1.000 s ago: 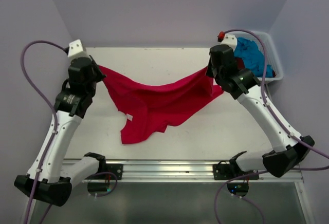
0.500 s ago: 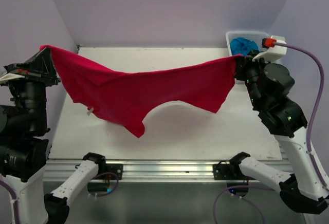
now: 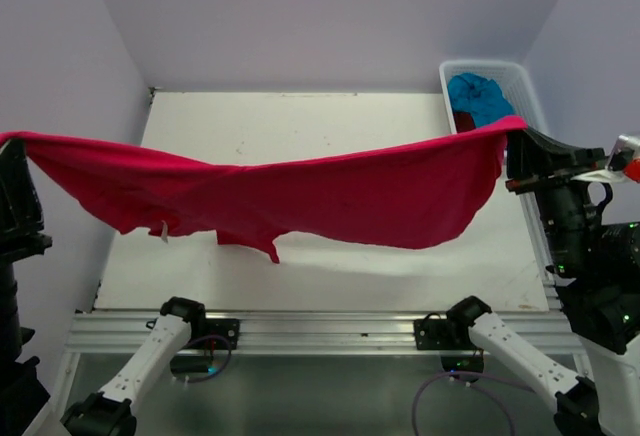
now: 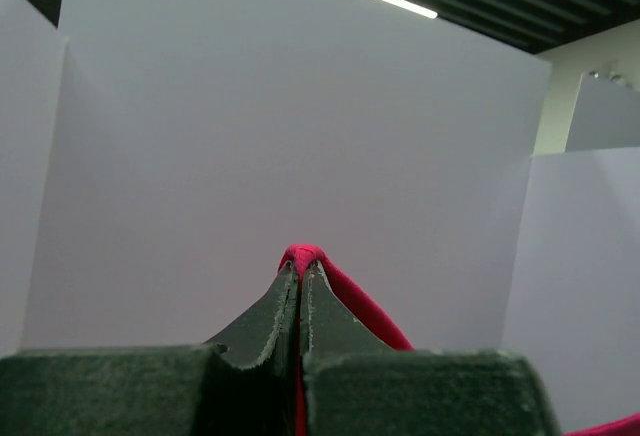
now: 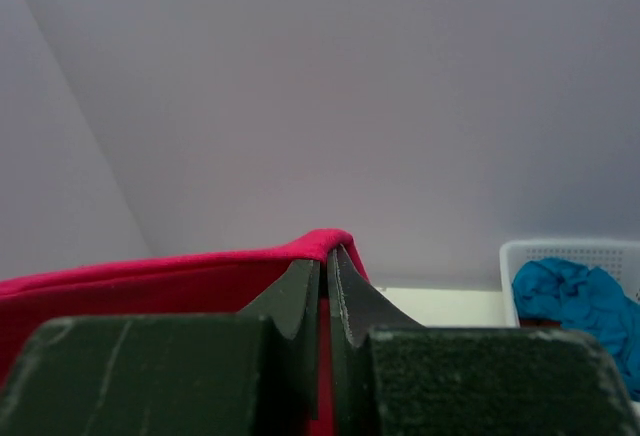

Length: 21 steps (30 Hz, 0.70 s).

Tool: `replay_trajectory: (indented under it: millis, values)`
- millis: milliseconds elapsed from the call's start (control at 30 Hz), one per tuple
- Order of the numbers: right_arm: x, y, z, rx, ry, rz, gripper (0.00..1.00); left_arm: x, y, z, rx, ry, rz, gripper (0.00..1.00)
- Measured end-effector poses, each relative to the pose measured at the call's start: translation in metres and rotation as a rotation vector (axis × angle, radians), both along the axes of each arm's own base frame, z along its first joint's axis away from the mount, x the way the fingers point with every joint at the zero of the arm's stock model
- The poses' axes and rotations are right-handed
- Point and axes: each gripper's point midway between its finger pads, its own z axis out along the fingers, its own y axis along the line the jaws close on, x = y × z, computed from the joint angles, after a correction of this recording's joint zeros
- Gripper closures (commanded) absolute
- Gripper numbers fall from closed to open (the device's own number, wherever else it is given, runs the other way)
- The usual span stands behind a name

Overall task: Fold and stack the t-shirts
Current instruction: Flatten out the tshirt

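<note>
Both claws clamped tight, folks: L gripper (image 4: 300, 274) was pinched shut on one corner of the red-pink t-shirt (image 3: 330, 196), and R gripper (image 5: 328, 256) was shut on the opposite corner, w/ cloth wrapped over each pair of tips. Shirt hung stretched between them, raised over the table (image 3: 300, 126). Its L end was out past the table's left edge, its R end near the white basket (image 3: 528, 86) at far right. Middle sagged, and the lower hem drooped toward the near side, not touching down as far as I could tell. Turquoise t-shirt (image 3: 480, 96) sat bunched in the basket. My read: light, floppy, no stiffness, so it'd swing and fold on itself, and thin fabric could creep out of a pinch. Best holds looked like corners or hem edges, wide apart, for a flat lay.
</note>
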Motion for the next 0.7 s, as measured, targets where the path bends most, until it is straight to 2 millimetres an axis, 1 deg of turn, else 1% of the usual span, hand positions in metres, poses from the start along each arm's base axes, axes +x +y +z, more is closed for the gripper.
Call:
replay_trajectory:
  millis: [67, 133, 167, 233, 300, 333, 433, 500, 533, 567, 600, 633, 667, 700]
  values:
    - [0.002, 0.000, 0.002, -0.005, -0.007, -0.006, 1.00, -0.014, 0.000, 0.010, 0.008, -0.050, -0.003, 1.00]
    - [0.011, 0.002, -0.002, -0.021, 0.022, -0.023, 1.00, -0.016, 0.002, 0.013, 0.011, -0.067, 0.011, 1.00]
    - [0.020, 0.004, -0.004, -0.029, 0.045, -0.040, 1.00, -0.009, 0.003, 0.012, 0.008, -0.053, 0.023, 1.00]
    - [0.043, 0.009, -0.012, -0.048, 0.101, -0.081, 1.00, 0.008, 0.004, 0.007, 0.000, -0.015, 0.048, 1.00]
    - [0.073, 0.017, -0.030, -0.086, 0.182, -0.128, 1.00, 0.044, 0.005, -0.004, -0.003, 0.064, 0.092, 1.00]
    - [0.089, 0.023, -0.043, -0.113, 0.231, -0.149, 1.00, 0.066, 0.005, -0.011, -0.004, 0.115, 0.111, 1.00]
    - [0.132, 0.037, -0.080, -0.193, 0.369, -0.209, 1.00, 0.153, -0.002, -0.043, 0.017, 0.311, 0.173, 1.00]
    - [0.162, 0.049, -0.108, -0.258, 0.464, -0.243, 1.00, 0.218, -0.011, -0.076, 0.051, 0.463, 0.205, 1.00]
    - [0.174, 0.054, -0.120, -0.285, 0.503, -0.259, 1.00, 0.246, -0.015, -0.094, 0.069, 0.529, 0.217, 1.00]
    - [0.185, 0.058, -0.131, -0.306, 0.535, -0.270, 1.00, 0.270, -0.019, -0.111, 0.089, 0.586, 0.226, 1.00]
    - [0.193, 0.063, -0.140, -0.323, 0.558, -0.276, 1.00, 0.295, -0.023, -0.135, 0.115, 0.664, 0.236, 1.00]
    - [0.198, 0.065, -0.147, -0.334, 0.573, -0.277, 1.00, 0.317, -0.027, -0.158, 0.141, 0.733, 0.244, 1.00]
    - [0.199, 0.066, -0.151, -0.338, 0.581, -0.277, 1.00, 0.331, -0.030, -0.178, 0.163, 0.794, 0.246, 1.00]
    - [0.199, 0.066, -0.154, -0.341, 0.585, -0.276, 1.00, 0.339, -0.031, -0.195, 0.182, 0.845, 0.246, 1.00]
